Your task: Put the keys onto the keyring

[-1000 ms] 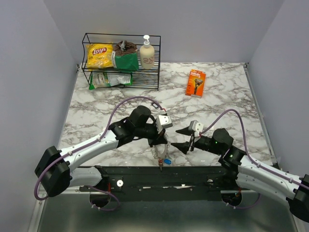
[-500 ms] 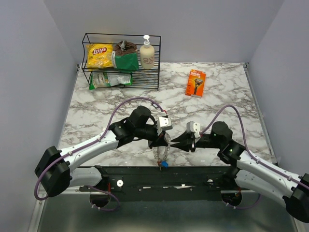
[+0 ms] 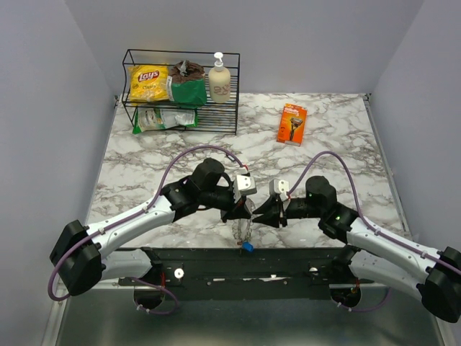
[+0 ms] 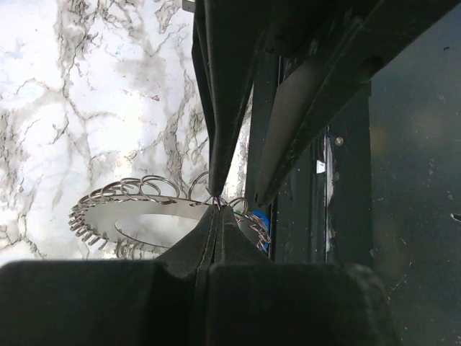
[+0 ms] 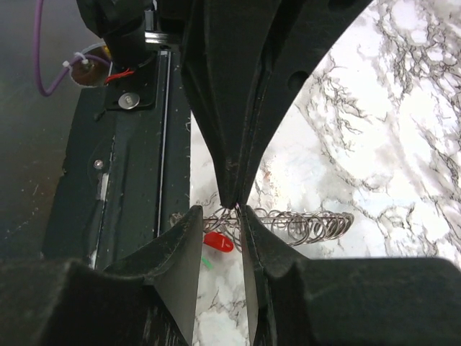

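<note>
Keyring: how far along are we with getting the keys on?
Looks done: the left gripper is shut on the keyring, and a blue key hangs at its lower end. In hand: the right gripper, its jaws apart, straddles the ring. To do: a red key shows beneath; whether it is threaded I cannot tell.

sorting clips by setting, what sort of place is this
Probably a robot test cell dressed as a home counter: a marble-pattern tabletop boxed in by plain grey walls, with a wire rack holding a chips bag and a pump bottle.

Overhead view; two wrist close-ups, shared keyring
</note>
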